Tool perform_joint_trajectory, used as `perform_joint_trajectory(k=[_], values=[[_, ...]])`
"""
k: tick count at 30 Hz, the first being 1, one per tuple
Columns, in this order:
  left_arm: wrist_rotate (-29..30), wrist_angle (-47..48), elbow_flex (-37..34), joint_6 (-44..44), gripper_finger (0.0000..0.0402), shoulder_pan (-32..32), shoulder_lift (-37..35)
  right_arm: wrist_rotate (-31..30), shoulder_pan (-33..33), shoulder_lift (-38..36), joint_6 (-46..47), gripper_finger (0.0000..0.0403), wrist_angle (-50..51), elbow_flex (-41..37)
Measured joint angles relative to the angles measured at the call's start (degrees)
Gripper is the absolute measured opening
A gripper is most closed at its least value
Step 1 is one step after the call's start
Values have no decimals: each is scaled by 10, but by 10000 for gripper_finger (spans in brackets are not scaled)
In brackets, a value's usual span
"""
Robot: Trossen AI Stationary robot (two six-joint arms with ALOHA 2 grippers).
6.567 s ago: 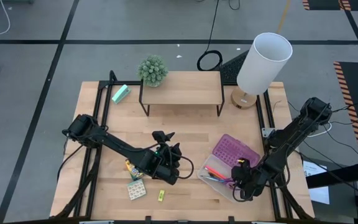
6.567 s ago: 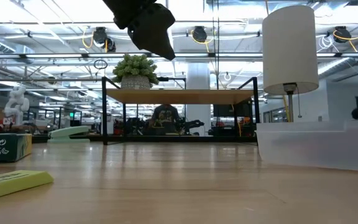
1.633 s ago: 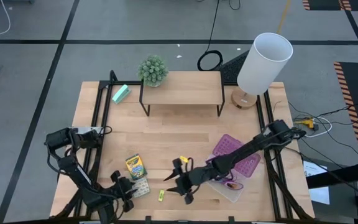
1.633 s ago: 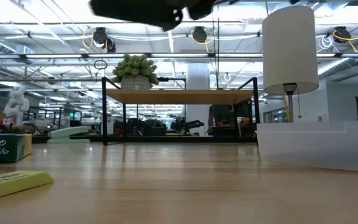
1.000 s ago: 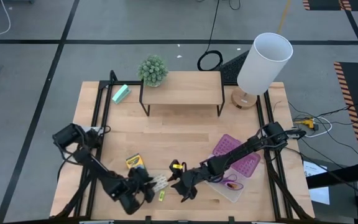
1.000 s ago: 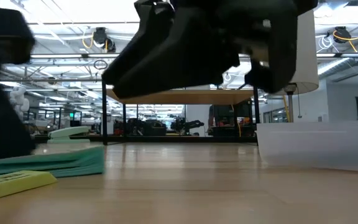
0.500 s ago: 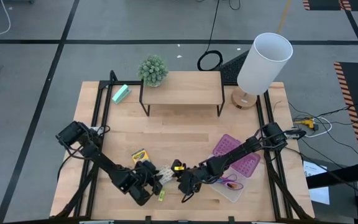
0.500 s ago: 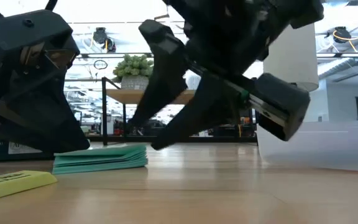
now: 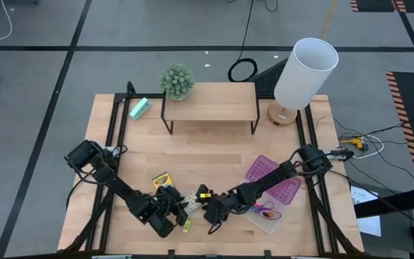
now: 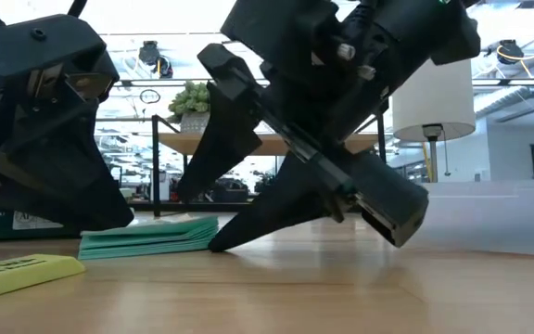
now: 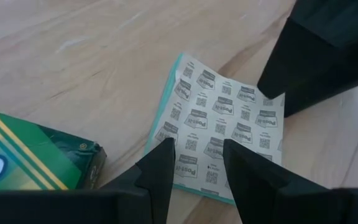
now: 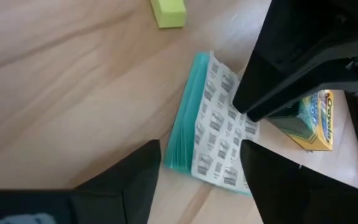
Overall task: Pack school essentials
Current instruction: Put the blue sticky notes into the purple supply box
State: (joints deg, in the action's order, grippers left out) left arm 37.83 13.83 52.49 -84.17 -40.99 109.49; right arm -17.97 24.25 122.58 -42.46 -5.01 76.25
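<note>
The greenish patterned card pack (image 11: pixel 219 127) lies flat on the table, near the front middle (image 9: pixel 190 200). My left gripper (image 11: pixel 197 171) stands open at its left end, the fingers slanting down over it. My right gripper (image 12: pixel 201 177) faces it from the right, open, one finger low at the pack's right end (image 10: pixel 216 243) and the other above the pack. The yellow-green crayon box (image 9: pixel 162 180) lies just left of the pack. The tiny yellow piece (image 9: pixel 187 227) lies near the front edge. Purple-handled scissors (image 9: pixel 267 212) lie in the clear box. My left gripper comes at the pack slanting down from the table's left. Its fingertips (image 12: pixel 248 111) lie over the top sheet near the left end (image 10: pixel 123 230); I cannot tell whether they touch it. My right gripper slants down from the right. Its lower fingertip (image 10: pixel 222 239) is on the table at the pack's right edge (image 10: pixel 207 237); I cannot tell whether it touches the pack.
The clear box (image 9: pixel 268 219) with its purple lid (image 9: pixel 273 178) sits at the front right. A shelf (image 9: pixel 210 102) with a plant (image 9: pixel 177 81), a lamp (image 9: pixel 304 72) and a mint-green block (image 9: pixel 140 108) stand at the back.
My left gripper has moved toward the table's right, and the card pack has slid along the table with it toward my right gripper. My right gripper has tipped down, and its lower fingertip now rests on the table at the pack's right end.
</note>
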Motion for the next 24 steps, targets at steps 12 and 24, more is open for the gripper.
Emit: perform_joint_trajectory(k=[12,24], values=[[0,-4,0,15,145,0,0,-48,-1,2,-22,185,-3,-1],[0,-4,0,27,145,0,0,-93,5,1,-54,185,-9,-2]])
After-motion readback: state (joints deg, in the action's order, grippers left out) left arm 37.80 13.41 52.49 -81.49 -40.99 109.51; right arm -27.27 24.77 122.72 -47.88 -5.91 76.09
